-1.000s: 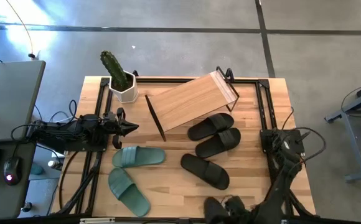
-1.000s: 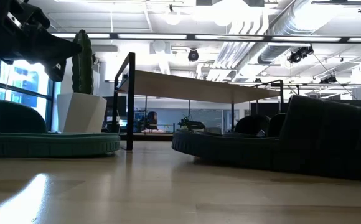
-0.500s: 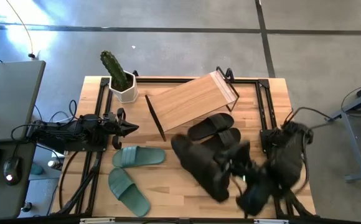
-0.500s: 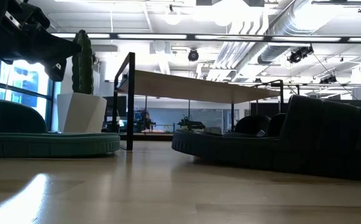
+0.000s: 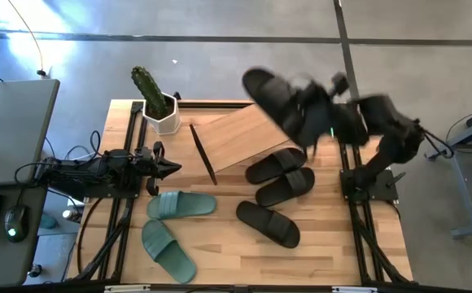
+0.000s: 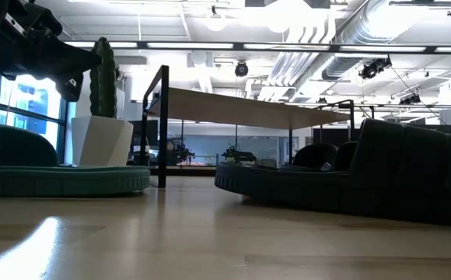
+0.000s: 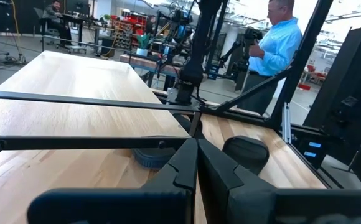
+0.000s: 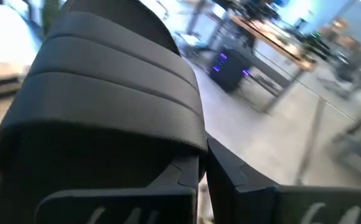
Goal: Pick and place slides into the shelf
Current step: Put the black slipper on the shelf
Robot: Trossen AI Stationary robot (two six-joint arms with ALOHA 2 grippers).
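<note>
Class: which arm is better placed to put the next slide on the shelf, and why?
The right: its jaws are shut on a matte black slide above the light wooden shelf. The left arm waits empty beside the green slides.

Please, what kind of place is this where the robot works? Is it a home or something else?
Probably a robotics lab or workshop, not a home. The low view shows exposed ceiling ducts; the left wrist view shows a person among equipment beyond the table; the high view shows a bare concrete floor around the wooden table.
</note>
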